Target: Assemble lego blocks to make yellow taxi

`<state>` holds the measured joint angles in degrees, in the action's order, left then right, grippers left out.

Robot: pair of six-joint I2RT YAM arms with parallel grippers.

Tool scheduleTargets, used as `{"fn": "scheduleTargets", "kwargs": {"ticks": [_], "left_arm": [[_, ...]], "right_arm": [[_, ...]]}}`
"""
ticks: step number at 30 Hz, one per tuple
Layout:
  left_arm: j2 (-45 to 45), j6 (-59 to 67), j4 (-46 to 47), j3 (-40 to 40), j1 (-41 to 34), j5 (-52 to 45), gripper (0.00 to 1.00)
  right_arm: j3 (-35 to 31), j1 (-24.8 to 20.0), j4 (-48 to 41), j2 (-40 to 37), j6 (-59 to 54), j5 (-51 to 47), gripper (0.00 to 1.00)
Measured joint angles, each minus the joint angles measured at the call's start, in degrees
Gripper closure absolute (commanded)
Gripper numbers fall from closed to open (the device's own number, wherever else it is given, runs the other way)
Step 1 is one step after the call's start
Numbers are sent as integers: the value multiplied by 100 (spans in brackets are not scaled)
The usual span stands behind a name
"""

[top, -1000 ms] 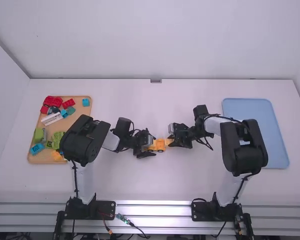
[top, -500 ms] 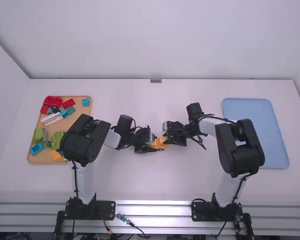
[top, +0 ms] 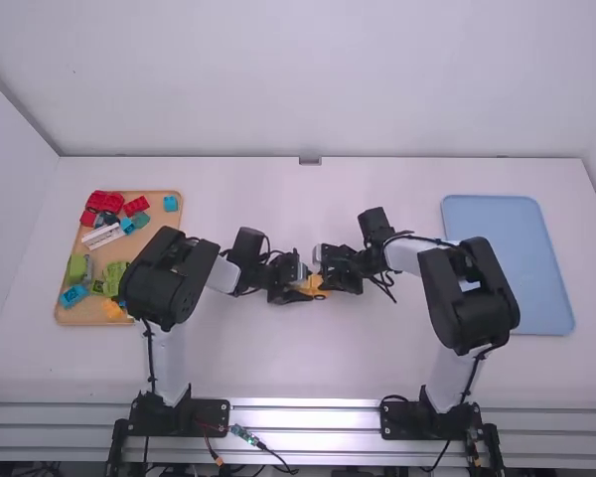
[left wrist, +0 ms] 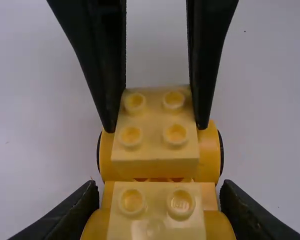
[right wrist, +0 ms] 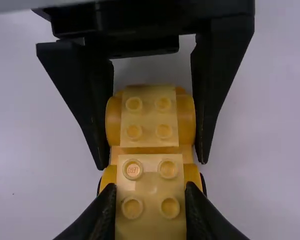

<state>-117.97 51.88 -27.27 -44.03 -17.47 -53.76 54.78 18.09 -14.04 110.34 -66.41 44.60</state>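
Observation:
At mid-table in the high view, my left gripper (top: pixel 296 289) and right gripper (top: pixel 326 277) meet over the orange-yellow car (top: pixel 316 285). My left gripper (left wrist: pixel 157 212) is shut on the sides of the car's wheeled body (left wrist: pixel 209 155), around the end that carries a pale yellow studded block (left wrist: pixel 156 220). A second pale yellow block (right wrist: pixel 150 192) is pinched in my right gripper (right wrist: pixel 150 202). It stands over the car's other end, beside the first block (right wrist: pixel 149 116). Whether its underside is pressed onto the car cannot be told.
On the left, a wooden tray (top: pixel 68 316) holds red, blue, green, white and orange pieces, with the left arm's elbow beside it. A blue tray (top: pixel 551 288) lies at the right, near the right arm's elbow.
My right gripper has travelled left with its pale yellow block, from the car's right side to over the car. The left gripper has barely shifted and has just closed on the car.

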Motion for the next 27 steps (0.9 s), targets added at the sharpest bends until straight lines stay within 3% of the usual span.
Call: {"fn": "scheduleTargets", "kwargs": {"ticks": [18,20,21,22,25,27], "left_arm": [[0,42,70,-39,0,28,42],[2,39,68,-37,7,48,42],[2,39,68,-37,7,48,42],[2,42,68,-37,24,46,42],[2,42,66,-37,28,48,42],[2,39,68,-37,-13,46,42]], "right_arm": [[-232,81,562,-13,81,63,87],[-232,140,640,-35,232,-26,75],[-232,140,640,-35,232,-26,75],[-232,175,675,-48,310,-92,60],[-236,245,758,-55,398,-173,53],[-251,361,737,-55,468,-260,33]]}}
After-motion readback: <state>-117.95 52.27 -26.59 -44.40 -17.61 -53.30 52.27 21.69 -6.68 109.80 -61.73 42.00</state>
